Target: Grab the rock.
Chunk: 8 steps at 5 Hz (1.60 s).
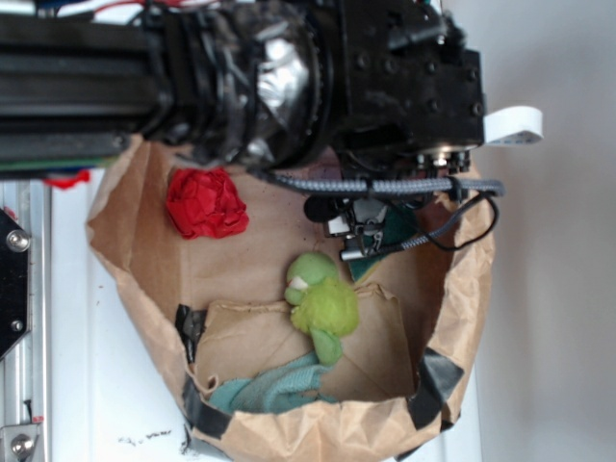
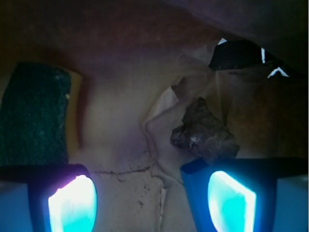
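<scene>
**Rock off-centre under an open pincer**

Left to right in the wrist view: dark green sponge (image 2: 34, 116) with a yellow edge lying on the brown paper at far left, then a bare creased stretch of paper between the two glowing fingers (image 2: 72, 205), then the rock (image 2: 205, 133), lumpy and brown-grey, just above the right-hand finger and seemingly touching its top edge. Gripper (image 2: 149, 203) spread wide, holding nothing.

Risk, as a judgement: rock not between the fingers but in line with the right one. Closing from here likely to catch only paper, or to nudge the rock aside with the fingertip. Descending straight down likely to press the finger onto the rock. Crumpled paper beneath it could also bunch up into the grip.

Exterior view, left to right: red crumpled ball (image 1: 205, 202), green plush toy (image 1: 322, 303) above a teal cloth (image 1: 274, 385), all inside the paper bag (image 1: 472, 279); arm and cabling covering the gripper's surroundings, rock not visible there at all. Rock's position and the finger spread legible only from the wrist camera; ball, plush and cloth seen only from outside
</scene>
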Tool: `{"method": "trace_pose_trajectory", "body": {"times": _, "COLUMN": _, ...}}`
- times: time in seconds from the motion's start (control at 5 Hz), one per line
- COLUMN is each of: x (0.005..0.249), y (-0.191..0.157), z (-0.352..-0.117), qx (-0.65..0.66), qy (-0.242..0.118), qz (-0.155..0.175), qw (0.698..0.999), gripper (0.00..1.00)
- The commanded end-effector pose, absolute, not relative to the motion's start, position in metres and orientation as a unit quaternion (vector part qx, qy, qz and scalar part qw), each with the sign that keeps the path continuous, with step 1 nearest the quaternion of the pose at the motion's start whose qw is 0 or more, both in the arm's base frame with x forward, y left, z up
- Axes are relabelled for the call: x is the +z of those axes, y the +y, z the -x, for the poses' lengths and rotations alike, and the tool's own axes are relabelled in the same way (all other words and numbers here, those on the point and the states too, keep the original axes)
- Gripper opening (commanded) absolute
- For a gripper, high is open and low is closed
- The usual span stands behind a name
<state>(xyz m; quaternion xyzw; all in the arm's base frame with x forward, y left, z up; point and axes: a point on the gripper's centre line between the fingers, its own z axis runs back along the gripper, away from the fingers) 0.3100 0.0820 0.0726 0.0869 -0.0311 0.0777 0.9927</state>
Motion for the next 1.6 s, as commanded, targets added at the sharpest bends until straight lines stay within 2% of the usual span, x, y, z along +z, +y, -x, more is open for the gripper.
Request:
{"method": "trace_pose_trajectory", "body": {"times": 0.0, "x": 0.091, "y": 0.101, "z": -0.319, "qx": 0.116, "qy": -0.095, "qz": -0.15, "qw": 0.977, "gripper": 1.0}}
{"method": "trace_pose_trajectory", "body": {"times": 0.4, "x": 0.088, "y": 0.104, "z": -0.328, "qx": 0.135, "qy": -0.111, "qz": -0.148, "qw": 0.973, "gripper": 1.0}}
{"method": "trace_pose_trajectory", "body": {"times": 1.4, "x": 0.061, "y": 0.104, "z": -0.334, "qx": 0.132, "qy": -0.119, "qz": -0.191, "qw": 0.965, "gripper": 1.0}}
